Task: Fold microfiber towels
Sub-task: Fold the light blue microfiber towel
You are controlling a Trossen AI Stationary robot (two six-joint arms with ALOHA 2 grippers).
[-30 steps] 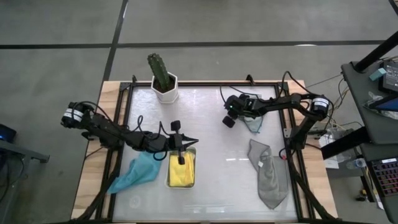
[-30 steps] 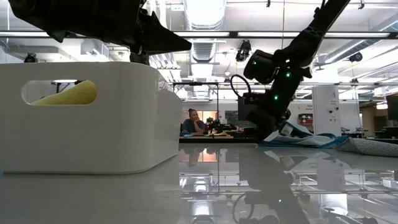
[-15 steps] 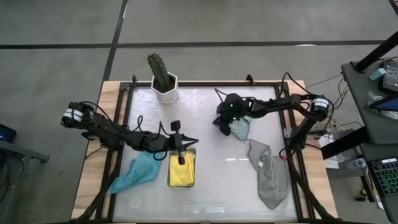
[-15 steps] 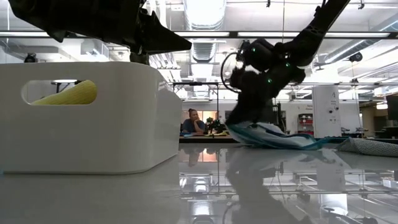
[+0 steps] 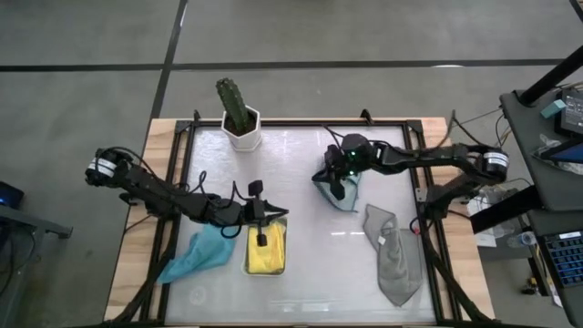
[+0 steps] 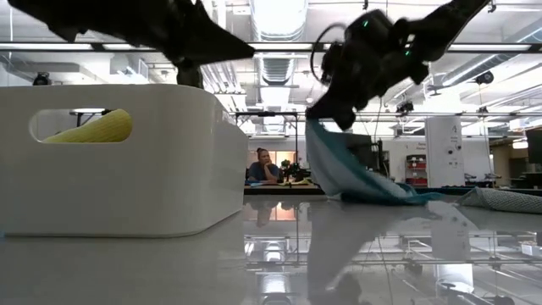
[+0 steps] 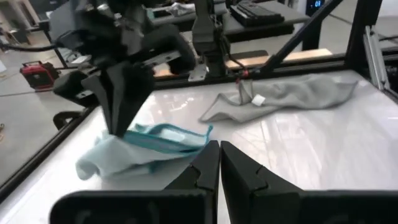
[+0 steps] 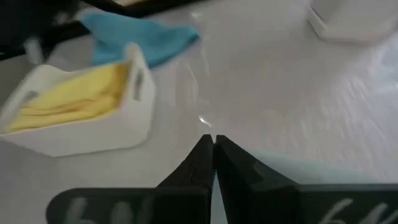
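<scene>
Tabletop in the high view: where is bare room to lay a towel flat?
Free: the middle strip between the white tray and grey towel, and the near edge. Crowded: around the right gripper lifting the light blue towel, and left by the teal towel.

Two slim black arms (image 5: 173, 193) – looped black cables, green indicator lights, pointed dark fingers (image 7: 208, 165)

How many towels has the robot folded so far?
Done: one yellow towel lies folded in the white tray. In hand: the right claw is shut on the light blue towel, lifting it. Left: the grey towel and teal towel lie crumpled.
</scene>
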